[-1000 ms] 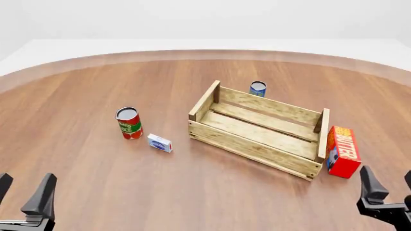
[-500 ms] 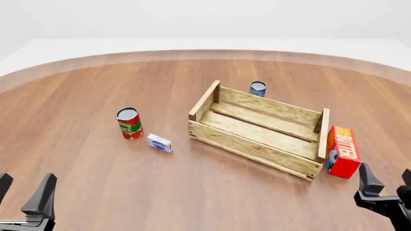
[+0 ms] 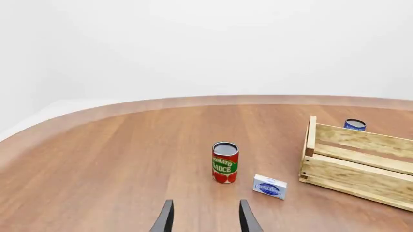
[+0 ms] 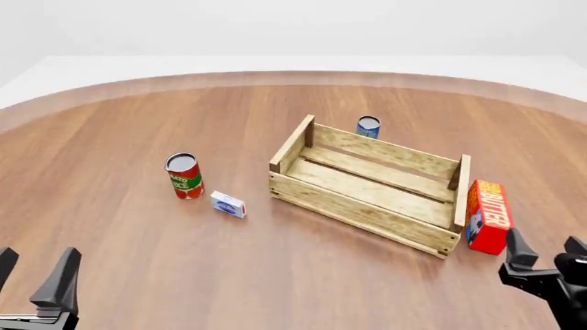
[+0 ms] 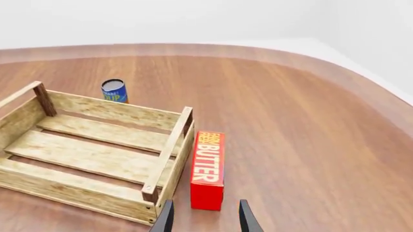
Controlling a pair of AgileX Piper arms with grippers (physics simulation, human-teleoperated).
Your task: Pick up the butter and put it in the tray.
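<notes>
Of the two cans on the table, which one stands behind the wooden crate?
The small blue can, standing just beyond the far wall of the light wooden slatted crate. The taller red-and-green tomato sauce can stands off to the crate's left instead.

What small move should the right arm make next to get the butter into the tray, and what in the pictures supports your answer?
Probably ease the right gripper forward and down toward the butter. Its jaws are open and empty, just short of the carton, which lies on the table against the outside of the tray's right end. The left gripper is far off, so the right arm is likely the one to grasp.
</notes>
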